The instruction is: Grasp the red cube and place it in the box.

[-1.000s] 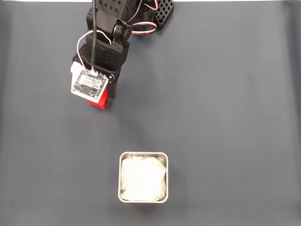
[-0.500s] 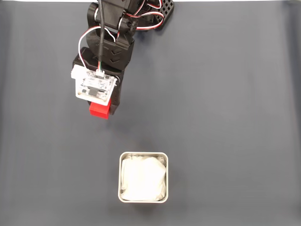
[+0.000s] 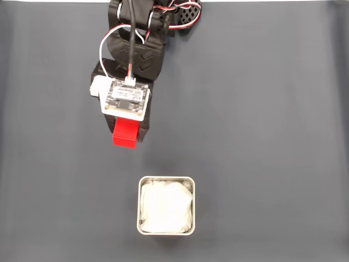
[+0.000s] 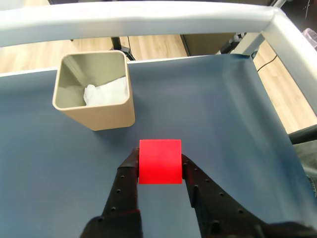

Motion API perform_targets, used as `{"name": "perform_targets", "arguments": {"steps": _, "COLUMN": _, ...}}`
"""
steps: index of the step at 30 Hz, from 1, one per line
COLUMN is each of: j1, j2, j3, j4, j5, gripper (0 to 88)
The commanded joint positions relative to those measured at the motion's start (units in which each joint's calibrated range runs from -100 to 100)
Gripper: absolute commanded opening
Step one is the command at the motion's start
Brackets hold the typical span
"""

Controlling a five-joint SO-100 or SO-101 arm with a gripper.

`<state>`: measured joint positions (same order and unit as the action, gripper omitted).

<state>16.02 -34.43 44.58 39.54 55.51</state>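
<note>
The red cube (image 3: 125,134) (image 4: 159,161) is held between my black fingers, raised off the dark mat. My gripper (image 3: 127,132) (image 4: 159,163) is shut on it, one finger on each side face. In the fixed view it hangs above the box (image 3: 166,205), a little to the left, with a clear gap of mat between them. In the wrist view the box (image 4: 94,107) stands ahead and to the left, its white wrinkly paper (image 4: 105,91) showing inside.
A dark blue-grey mat (image 3: 262,136) covers the table. A white frame bar (image 4: 148,20) runs along its far edge, with wooden floor beyond. The arm base (image 3: 185,13) sits at the top of the fixed view.
The gripper, still holding the red cube, has moved down the fixed view and slightly right, closer to the box. The cube looks larger, so it has risen.
</note>
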Motion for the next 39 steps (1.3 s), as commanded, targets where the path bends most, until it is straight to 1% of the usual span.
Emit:
{"name": "perform_targets", "arguments": {"steps": 1, "j1": -1.7, "j2": -0.1, "j3": -5.8, "j4": 0.8, "j5": -0.8, "gripper": 0.0}}
{"name": "perform_targets", "arguments": {"steps": 22, "j1": -7.6, "j2": 12.8, "j3": -25.2, "j4": 1.4, "j5": -0.6, "gripper": 0.1}}
{"name": "perform_targets", "arguments": {"steps": 39, "j1": -10.8, "j2": 21.4, "j3": -34.4, "j4": 1.4, "j5": -0.7, "gripper": 0.0}}
